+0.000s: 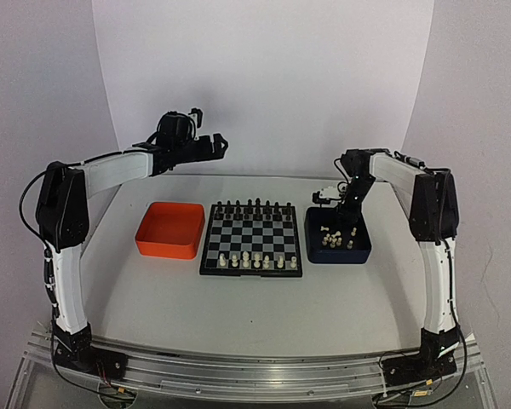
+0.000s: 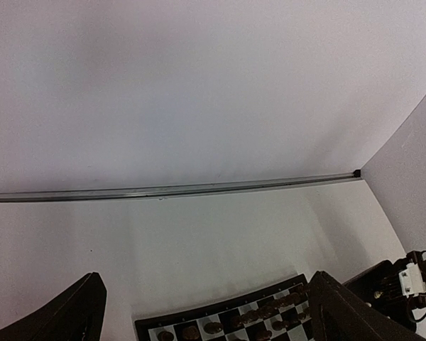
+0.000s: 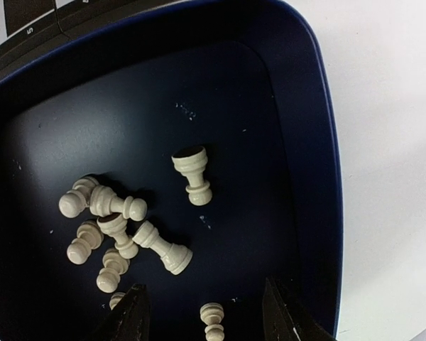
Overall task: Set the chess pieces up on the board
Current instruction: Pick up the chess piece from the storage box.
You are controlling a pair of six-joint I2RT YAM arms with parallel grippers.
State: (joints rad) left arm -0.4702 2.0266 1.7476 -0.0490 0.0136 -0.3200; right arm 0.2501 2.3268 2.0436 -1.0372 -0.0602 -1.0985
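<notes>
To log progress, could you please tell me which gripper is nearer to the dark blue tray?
Right. The right gripper hangs low over the dark blue tray, above its cream pieces; the left gripper sits high, far off, beyond the orange tray.

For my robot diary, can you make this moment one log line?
left gripper: open, empty, raised | right gripper: open astride one cream piece in blue tray | board: cream pieces partly placed

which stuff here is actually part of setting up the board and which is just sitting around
Part of the job: cream-white chess pieces, board, dark blue tray holding them, right gripper over it, black pieces along the board's far edge.
Just lying about: orange tray, left gripper raised, open.
</notes>
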